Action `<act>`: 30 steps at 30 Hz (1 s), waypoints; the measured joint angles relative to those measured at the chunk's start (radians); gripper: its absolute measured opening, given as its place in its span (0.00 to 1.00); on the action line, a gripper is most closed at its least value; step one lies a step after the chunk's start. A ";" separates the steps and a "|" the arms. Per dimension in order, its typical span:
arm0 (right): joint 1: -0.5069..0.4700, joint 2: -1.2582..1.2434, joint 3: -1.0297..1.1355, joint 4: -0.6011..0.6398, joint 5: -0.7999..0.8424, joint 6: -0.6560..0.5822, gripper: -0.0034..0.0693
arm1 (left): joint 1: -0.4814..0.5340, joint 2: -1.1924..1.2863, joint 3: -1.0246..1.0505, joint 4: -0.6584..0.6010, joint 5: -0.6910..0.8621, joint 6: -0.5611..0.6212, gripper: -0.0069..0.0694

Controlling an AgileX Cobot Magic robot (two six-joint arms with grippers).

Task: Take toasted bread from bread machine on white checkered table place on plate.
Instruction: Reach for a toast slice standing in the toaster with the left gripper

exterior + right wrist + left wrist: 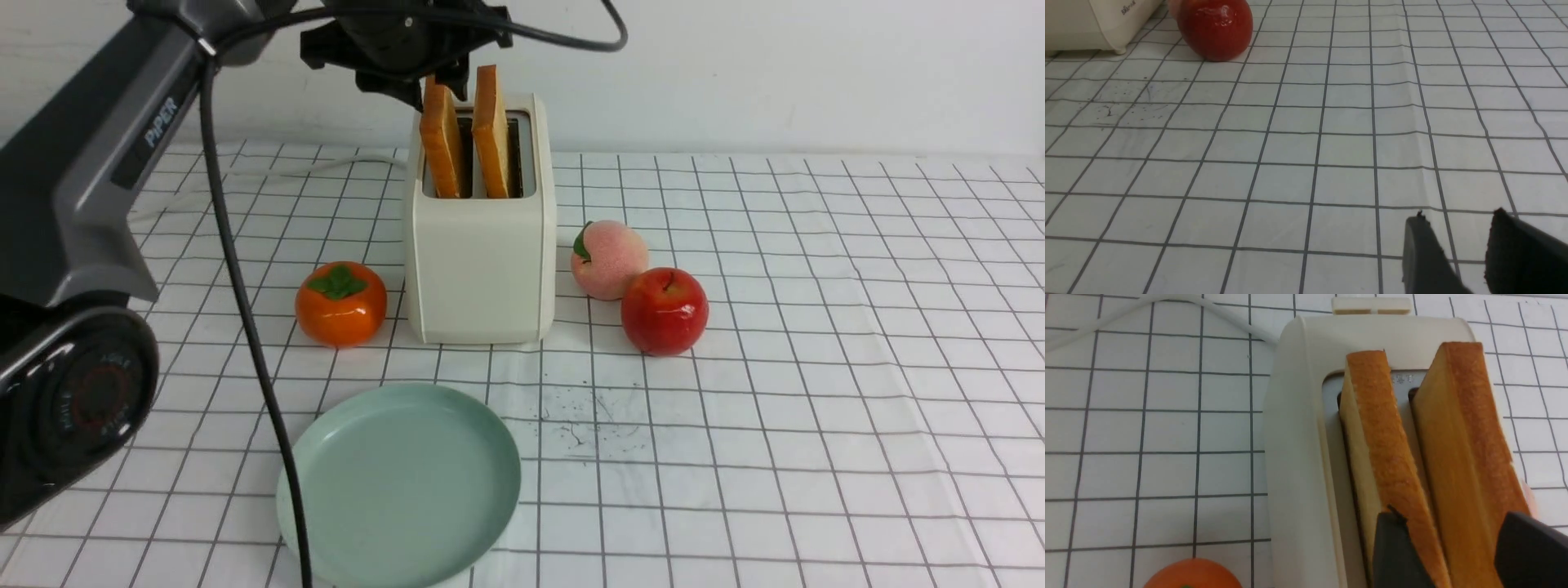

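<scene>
Front view: two square golden slices of toasted bread (442, 143) stand upright in the boxy cream-white bread machine (482, 269), tops proud of the slots for gripping, with the round mint-green plate (400, 482) lying bare on the white checkered surface (816, 408) in front to receive them. The left hand (1451, 516) hangs over the slots, fingers spread astride the slice nearer the orange fruit (1188, 575), gripping nothing. The right hand (1458, 213) sits part-open and empty, well apart from the machine.
</scene>
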 joint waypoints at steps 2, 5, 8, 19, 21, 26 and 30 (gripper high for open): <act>0.000 0.000 0.000 0.000 0.000 0.000 0.38 | 0.000 0.016 0.000 0.019 -0.016 0.000 0.55; 0.000 0.000 0.000 0.000 0.000 0.000 0.38 | 0.000 0.034 0.000 0.054 -0.035 -0.007 0.55; 0.000 0.000 0.000 0.000 0.000 0.000 0.38 | 0.000 0.047 0.000 0.080 -0.049 -0.018 0.55; 0.000 0.000 0.000 0.000 0.000 0.000 0.38 | 0.000 0.084 0.000 0.086 -0.114 -0.024 0.34; 0.000 0.000 0.000 0.000 0.000 0.000 0.38 | 0.000 0.084 0.000 0.086 -0.121 -0.025 0.25; 0.000 0.000 0.000 0.000 0.000 0.000 0.38 | 0.000 0.083 0.000 0.086 -0.123 -0.025 0.22; 0.000 0.000 0.000 0.000 0.000 0.000 0.38 | 0.000 0.051 0.003 0.089 -0.123 -0.025 0.22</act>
